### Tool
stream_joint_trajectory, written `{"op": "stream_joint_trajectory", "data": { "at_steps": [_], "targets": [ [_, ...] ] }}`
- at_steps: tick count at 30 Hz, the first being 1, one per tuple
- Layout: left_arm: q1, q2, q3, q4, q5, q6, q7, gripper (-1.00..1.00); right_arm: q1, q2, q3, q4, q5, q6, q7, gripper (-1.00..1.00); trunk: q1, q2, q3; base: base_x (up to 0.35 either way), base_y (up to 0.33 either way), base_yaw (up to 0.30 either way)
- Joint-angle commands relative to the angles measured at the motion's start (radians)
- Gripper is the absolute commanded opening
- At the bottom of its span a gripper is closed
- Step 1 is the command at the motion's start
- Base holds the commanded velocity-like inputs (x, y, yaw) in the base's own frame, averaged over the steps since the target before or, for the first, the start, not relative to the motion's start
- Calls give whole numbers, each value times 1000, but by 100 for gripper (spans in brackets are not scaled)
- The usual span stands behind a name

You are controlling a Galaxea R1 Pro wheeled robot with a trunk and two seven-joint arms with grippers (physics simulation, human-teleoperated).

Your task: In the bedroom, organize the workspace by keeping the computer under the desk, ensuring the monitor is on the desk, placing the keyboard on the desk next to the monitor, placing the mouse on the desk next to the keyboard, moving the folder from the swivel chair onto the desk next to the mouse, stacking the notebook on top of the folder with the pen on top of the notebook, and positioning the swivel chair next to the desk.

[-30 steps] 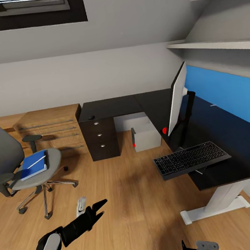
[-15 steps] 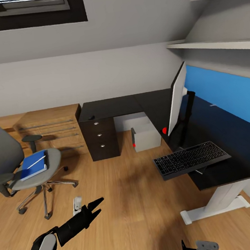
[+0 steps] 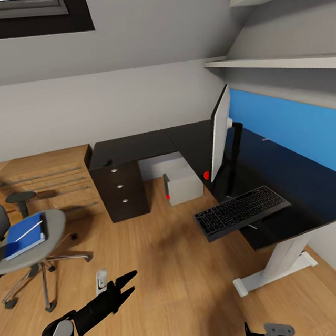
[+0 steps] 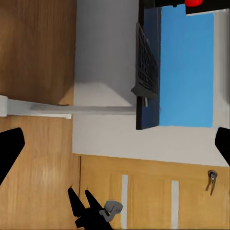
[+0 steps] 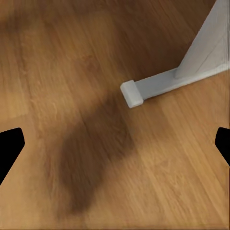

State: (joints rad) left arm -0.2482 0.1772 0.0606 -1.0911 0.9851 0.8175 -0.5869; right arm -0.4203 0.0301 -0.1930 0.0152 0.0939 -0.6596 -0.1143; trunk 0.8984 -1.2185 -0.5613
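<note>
The swivel chair (image 3: 19, 246) stands well apart from the table (image 3: 298, 193), carrying the folder (image 3: 23, 237) with the pen (image 3: 29, 231) on top. The left tool (image 3: 122, 284) hovers spread wide, empty, over the floor. The computer (image 3: 183, 184) sits under the table; the keyboard (image 3: 241, 211) overhangs its edge beside the monitor (image 3: 217, 132). The right tool (image 3: 264, 335) is low; I cannot tell its gape.

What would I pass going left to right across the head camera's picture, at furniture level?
swivel chair with the folder → wooden drawer chest → black drawer unit → computer → monitor → blue back panel.
</note>
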Motion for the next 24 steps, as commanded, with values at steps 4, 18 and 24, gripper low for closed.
{"op": "stream_joint_trajectory", "data": {
  "at_steps": [4,18,24],
  "targets": [
    [0,11,0,11,0,6,-75,100,-1,0,-5,2,10,-3,-6,100,0,-1,-1,95,103,-250],
    [0,41,-21,82,-6,2,-212,100,-1,-5,-5,2,10,-3,-5,100,0,-1,-1,118,108,-210],
    [0,42,-43,88,-13,0,-217,100,-1,-10,-5,2,10,-3,-5,100,0,-1,-1,164,104,-188]
  ]
}}
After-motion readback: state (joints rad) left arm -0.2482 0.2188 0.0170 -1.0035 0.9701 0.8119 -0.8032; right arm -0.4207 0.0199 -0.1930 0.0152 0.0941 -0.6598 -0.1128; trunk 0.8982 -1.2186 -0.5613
